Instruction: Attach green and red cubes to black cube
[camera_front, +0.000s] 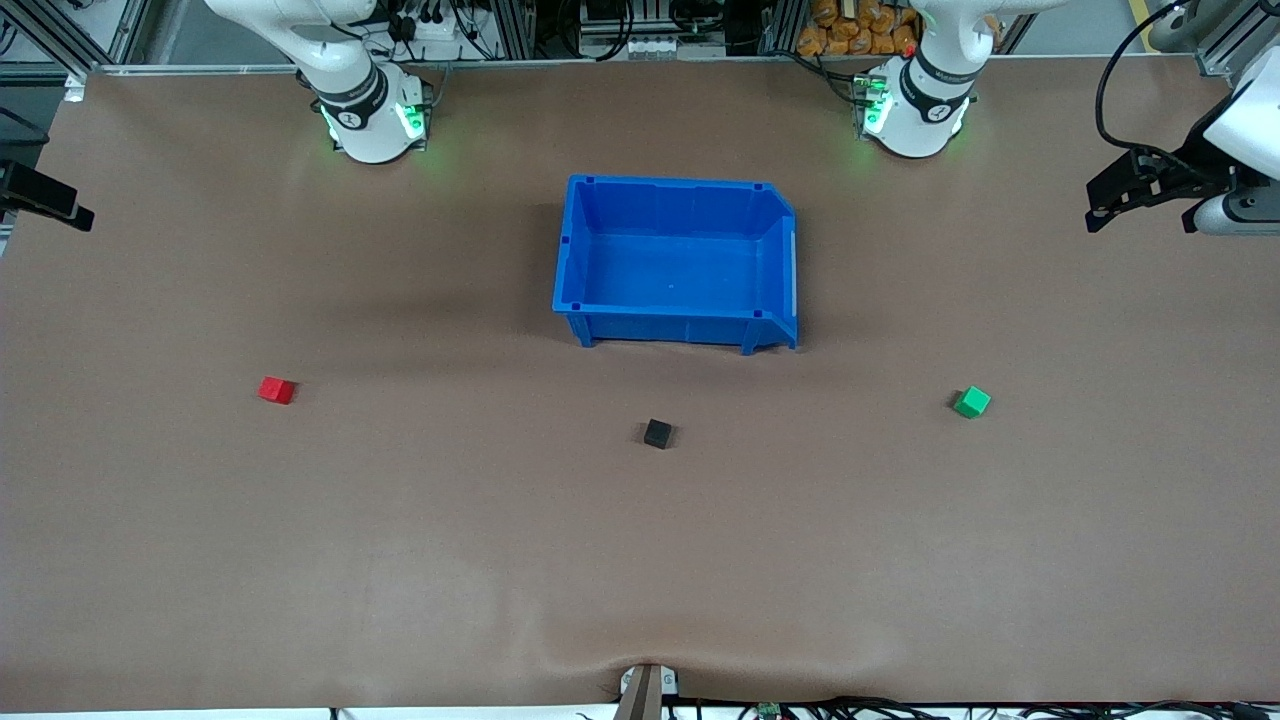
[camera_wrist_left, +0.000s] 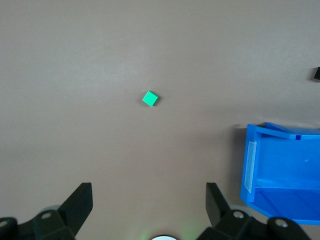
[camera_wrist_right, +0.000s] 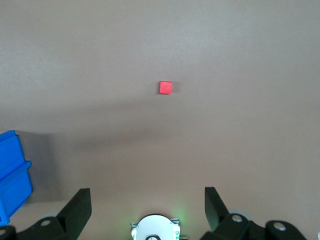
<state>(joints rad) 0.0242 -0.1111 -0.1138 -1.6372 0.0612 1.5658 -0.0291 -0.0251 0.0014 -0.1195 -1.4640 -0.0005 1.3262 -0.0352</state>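
Note:
The black cube (camera_front: 657, 433) lies on the brown table, nearer to the front camera than the blue bin. The red cube (camera_front: 276, 390) sits alone toward the right arm's end, and the green cube (camera_front: 971, 402) toward the left arm's end. All three stand well apart. In the left wrist view my left gripper (camera_wrist_left: 149, 192) hangs open high over the table near its base, with the green cube (camera_wrist_left: 150, 98) far below and a sliver of the black cube (camera_wrist_left: 317, 74) at the edge. My right gripper (camera_wrist_right: 147, 195) is likewise open and empty, high over the red cube (camera_wrist_right: 165, 87).
An empty blue bin (camera_front: 770, 240) stands mid-table between the two arm bases (camera_front: 375, 120) (camera_front: 915, 110). My dark grippers jut in at both table ends (camera_front: 45, 197) (camera_front: 1140, 185). A small clamp (camera_front: 648, 685) sits at the table's front edge.

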